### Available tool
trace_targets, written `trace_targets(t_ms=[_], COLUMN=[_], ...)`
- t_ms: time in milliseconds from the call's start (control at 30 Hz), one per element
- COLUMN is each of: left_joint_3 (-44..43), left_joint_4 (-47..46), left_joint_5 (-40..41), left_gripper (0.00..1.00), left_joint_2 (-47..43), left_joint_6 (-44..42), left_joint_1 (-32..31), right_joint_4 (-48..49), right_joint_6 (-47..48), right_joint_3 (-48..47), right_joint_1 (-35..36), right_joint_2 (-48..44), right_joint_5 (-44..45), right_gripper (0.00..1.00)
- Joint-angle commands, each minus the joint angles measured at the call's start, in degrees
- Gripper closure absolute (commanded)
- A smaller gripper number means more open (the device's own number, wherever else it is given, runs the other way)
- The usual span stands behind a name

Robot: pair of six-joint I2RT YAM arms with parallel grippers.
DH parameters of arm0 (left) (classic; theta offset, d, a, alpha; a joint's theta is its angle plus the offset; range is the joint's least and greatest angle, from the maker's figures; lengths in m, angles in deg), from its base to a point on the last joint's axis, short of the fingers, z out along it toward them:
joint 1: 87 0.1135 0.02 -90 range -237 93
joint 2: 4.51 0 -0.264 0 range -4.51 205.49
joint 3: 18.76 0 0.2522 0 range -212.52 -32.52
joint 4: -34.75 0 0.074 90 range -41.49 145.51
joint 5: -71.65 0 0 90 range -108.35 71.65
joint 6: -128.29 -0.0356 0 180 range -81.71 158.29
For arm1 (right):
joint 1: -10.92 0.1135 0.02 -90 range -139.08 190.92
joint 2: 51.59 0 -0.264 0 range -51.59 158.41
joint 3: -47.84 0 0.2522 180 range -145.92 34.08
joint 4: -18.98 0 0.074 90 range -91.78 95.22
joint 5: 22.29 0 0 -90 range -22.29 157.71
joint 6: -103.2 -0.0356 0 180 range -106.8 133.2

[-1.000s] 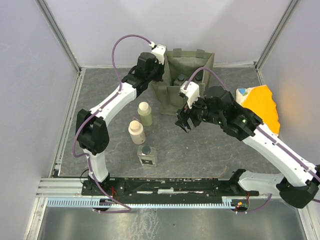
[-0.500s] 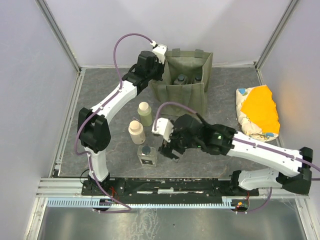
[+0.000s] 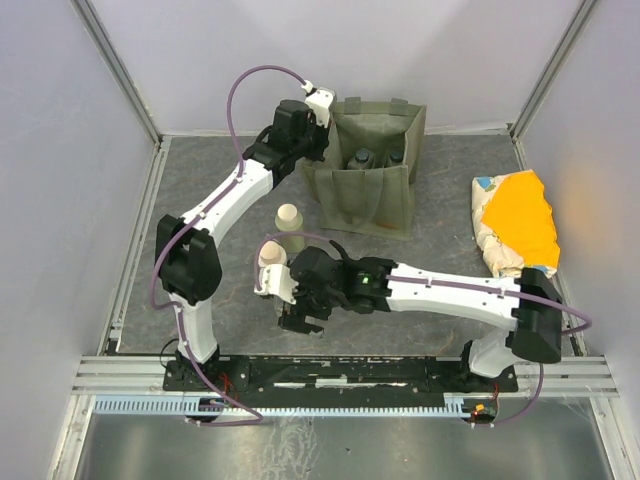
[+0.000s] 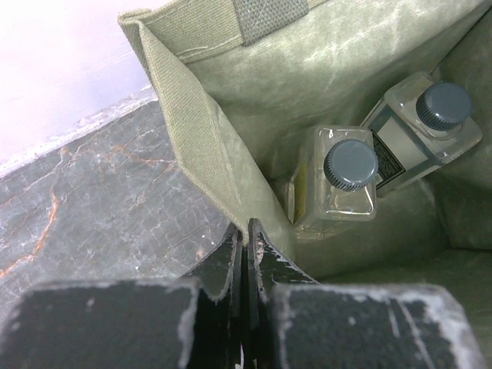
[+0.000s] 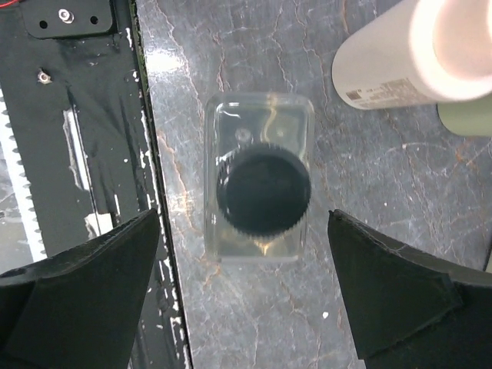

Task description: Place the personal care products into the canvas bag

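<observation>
The olive-green canvas bag [image 3: 385,190] stands at the back of the table. My left gripper [image 3: 310,135] is shut on its left rim; the left wrist view shows the jaws [image 4: 247,231] pinching the fabric edge of the bag [image 4: 192,115]. Two clear square bottles with dark caps [image 4: 350,165] [image 4: 442,108] stand inside. My right gripper [image 3: 298,318] is open and hovers straight over the third clear bottle [image 5: 263,188], one finger on each side, not touching. The cream bottle [image 3: 268,255] [image 5: 400,61] and the olive-green bottle [image 3: 288,225] stand just behind it.
The orange and cream soft packet [image 3: 520,225] lies at the right. The black base rail [image 5: 77,115] runs along the table's front edge, close beside the clear bottle. The right arm stretches low across the front of the table.
My right arm has swung from in front of the bag down to the front left, over the clear bottle. My left gripper has kept its hold on the bag's rim.
</observation>
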Motion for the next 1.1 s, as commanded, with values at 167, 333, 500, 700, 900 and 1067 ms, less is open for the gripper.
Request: trace_targets(t_ms=[167, 333, 500, 700, 900, 1067], left_joint_3=[-1.65, -1.69, -1.65, -1.71, -1.39, -0.75], left_joint_4=[3.72, 3.69, 3.63, 3.93, 3.93, 3.62], left_joint_5=[-2.64, -2.6, -2.75, -2.69, -2.59, -2.34], left_gripper=[0.97, 0.97, 0.97, 0.97, 0.97, 0.97], left_joint_2=[1.27, 1.28, 1.27, 1.11, 0.71, 0.4], left_joint_6=[-1.67, -1.6, -1.47, -1.6, -1.6, -1.6], left_joint_1=[0.05, 0.02, -0.02, -0.01, -0.02, 0.01], right_joint_4=[5.78, 5.9, 3.14, -1.95, -11.71, -15.7], right_joint_6=[3.08, 3.0, 3.98, 5.47, 8.65, 10.46], right_joint_3=[-3.68, -3.3, -5.19, -8.52, -14.92, -16.45], right_joint_1=[0.26, 0.26, 0.3, 0.35, 0.61, 0.82], right_joint_2=[4.43, 7.28, 10.18, 12.68, 15.24, 15.46], right_joint_5=[-3.98, -5.71, -5.39, -4.79, -0.84, -0.03], right_gripper=[0.02, 0.05, 0.09, 0.14, 0.18, 0.18])
